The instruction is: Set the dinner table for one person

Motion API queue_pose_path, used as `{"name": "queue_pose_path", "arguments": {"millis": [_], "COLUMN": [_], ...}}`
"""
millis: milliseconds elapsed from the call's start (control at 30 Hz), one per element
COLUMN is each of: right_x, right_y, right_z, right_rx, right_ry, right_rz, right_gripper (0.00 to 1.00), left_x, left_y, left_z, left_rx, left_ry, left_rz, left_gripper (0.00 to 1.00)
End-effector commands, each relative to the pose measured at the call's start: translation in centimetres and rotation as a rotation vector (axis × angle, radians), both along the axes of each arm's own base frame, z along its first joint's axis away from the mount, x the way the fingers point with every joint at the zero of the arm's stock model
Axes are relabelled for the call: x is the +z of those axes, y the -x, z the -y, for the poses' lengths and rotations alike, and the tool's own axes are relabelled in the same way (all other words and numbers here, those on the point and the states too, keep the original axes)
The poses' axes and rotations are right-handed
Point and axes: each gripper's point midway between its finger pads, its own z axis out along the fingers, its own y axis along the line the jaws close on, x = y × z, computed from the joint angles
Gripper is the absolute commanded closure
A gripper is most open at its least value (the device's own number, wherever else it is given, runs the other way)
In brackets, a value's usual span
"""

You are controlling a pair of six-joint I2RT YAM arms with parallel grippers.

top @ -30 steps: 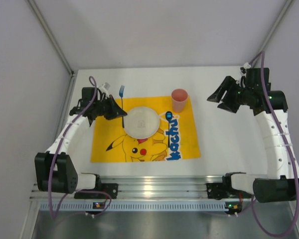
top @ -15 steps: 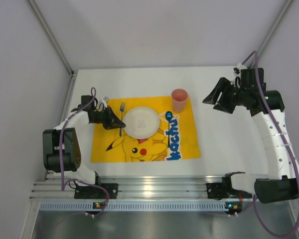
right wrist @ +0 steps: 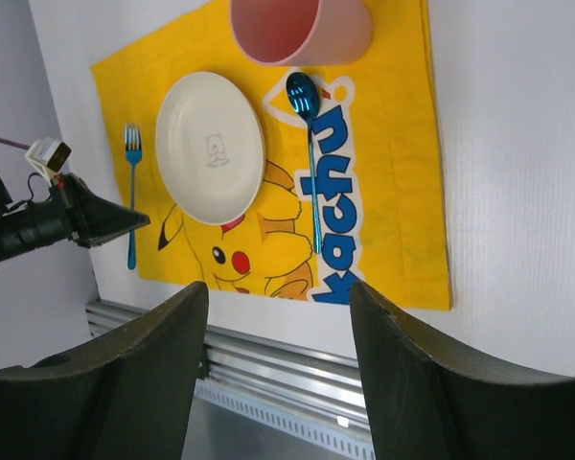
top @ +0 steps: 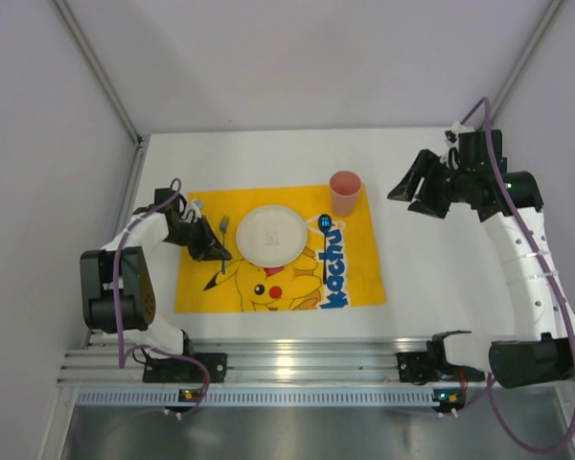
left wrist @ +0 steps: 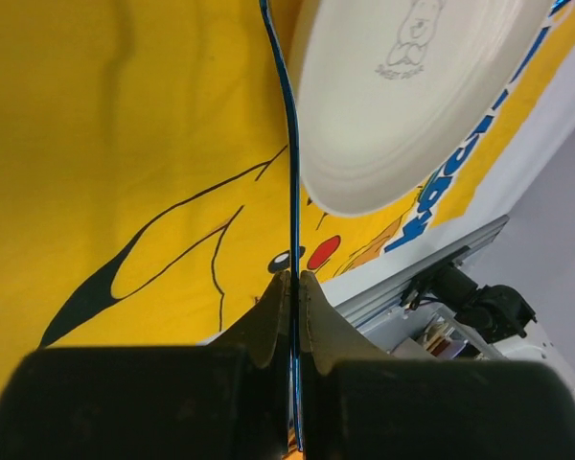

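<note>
One plate (right wrist: 211,147), one fork (right wrist: 131,192), one spoon (right wrist: 310,163), one cup (right wrist: 300,24), one mat (right wrist: 402,192).

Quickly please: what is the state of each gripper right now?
Left gripper: closed on the blue fork.
Right gripper: open, holding nothing.

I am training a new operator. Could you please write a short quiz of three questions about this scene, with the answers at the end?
1. True or false: in the top view, the spoon lies to the left of the plate.
2. What is the left gripper shut on? A) the fork B) the plate C) the spoon
3. Fill in: the right gripper is ___ and holds nothing.

Key: 1 false (the spoon is to the right of the plate); 2 A; 3 open.
</note>
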Motion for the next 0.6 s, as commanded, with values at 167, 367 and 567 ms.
{"name": "queue_pose_path", "arguments": {"millis": [167, 367, 567], "right_x": [-0.3, -0.4, -0.7], "right_y": [0.0, -0.1, 0.1], "right_z": [-0.6, -0.9, -0.8], "right_rx": [0.031, 0.041, 0.04], "right_ry": [0.01, 0.01, 0.015], "right_rz": [0.004, 0.0, -0.004], "right_gripper": [0.39, 0.39, 0.39], "left_x": [-0.8, -2.6, -2.5], "left_y": [0.7, 0.0, -0.2], "left_z": [-1.7, -1.9, -2.7], "left_rx": [0.006, 0.029, 0.025], "left_ry": [-0.104, -0.11, -0.16], "left_rz": [-0.045, -0.084, -0.083], "left_gripper": [1.0, 0.95, 0.84]}}
